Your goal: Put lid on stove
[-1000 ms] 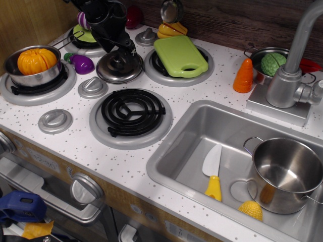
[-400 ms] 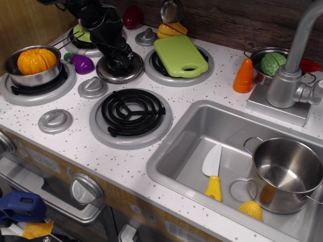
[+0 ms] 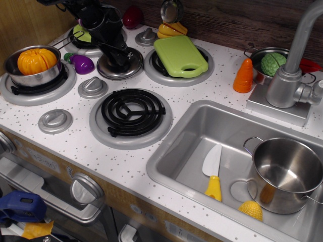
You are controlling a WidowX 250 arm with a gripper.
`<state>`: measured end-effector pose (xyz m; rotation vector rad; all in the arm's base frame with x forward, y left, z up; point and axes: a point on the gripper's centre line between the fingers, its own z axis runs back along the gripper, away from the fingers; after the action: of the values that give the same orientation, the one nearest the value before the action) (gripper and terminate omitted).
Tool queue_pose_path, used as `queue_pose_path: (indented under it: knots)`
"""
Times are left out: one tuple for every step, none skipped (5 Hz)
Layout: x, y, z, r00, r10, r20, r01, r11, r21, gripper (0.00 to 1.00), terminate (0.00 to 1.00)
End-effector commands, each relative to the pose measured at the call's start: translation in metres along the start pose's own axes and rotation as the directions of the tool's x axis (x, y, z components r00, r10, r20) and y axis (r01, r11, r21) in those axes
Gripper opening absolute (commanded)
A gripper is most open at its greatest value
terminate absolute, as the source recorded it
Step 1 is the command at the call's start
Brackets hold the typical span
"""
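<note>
The lid (image 3: 121, 63) is seen lying on the white speckled surface (image 3: 75, 141) of the stove, between the rear burners and directly behind the empty front coil burner (image 3: 132, 113), which is taken here as the landmark. The gripper (image 3: 119, 59) is positioned straight over the lid's centre, where the knob would be; the knob itself is hidden by the black jaws. The jaws appear drawn narrow around that knob, and the lid is judged to be held by it, though actual contact is masked by the fingers. Whether the lid is resting flat or is raised slightly cannot be told. No long axis is offered by the lid, since it is round, so the approach angle matters little. The deciding relation is that the lid lies directly beneath the jaws and the free coil burner lies toward the camera from them, with nothing standing between. Behind and to the right of that burner, the green cutting board (image 3: 180, 55) is laid over another burner, and to its left the pot with the orange pumpkin (image 3: 34, 63) occupies a third, so the front coil is judged the likeliest resting place.
</note>
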<state>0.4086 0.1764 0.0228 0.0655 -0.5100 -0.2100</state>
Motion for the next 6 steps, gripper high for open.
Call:
queue_pose_path:
  knots:
    - [0.014, 0.003, 0.018, 1.0, 0.004, 0.025, -0.005, 0.999, 0.042, 0.0, 0.0]
    - [0.016, 0.001, 0.022, 1.0, 0.007, 0.02, -0.008, 0.999, 0.051, 0.0, 0.0]
    - [0.018, -0.001, 0.035, 1.0, 0.007, 0.004, -0.007, 0.997, 0.083, 0.0, 0.0]
    - [0.019, 0.002, 0.05, 1.0, -0.019, -0.007, 0.02, 0.989, 0.149, 0.0, 0.0]
    - [0.019, 0.003, 0.067, 0.999, -0.014, -0.042, 0.021, 0.986, 0.165, 0.0, 0.0]
    - [0.007, -0.014, 0.077, 0.997, 0.05, -0.054, -0.039, 0.982, 0.187, 0.0, 0.0]
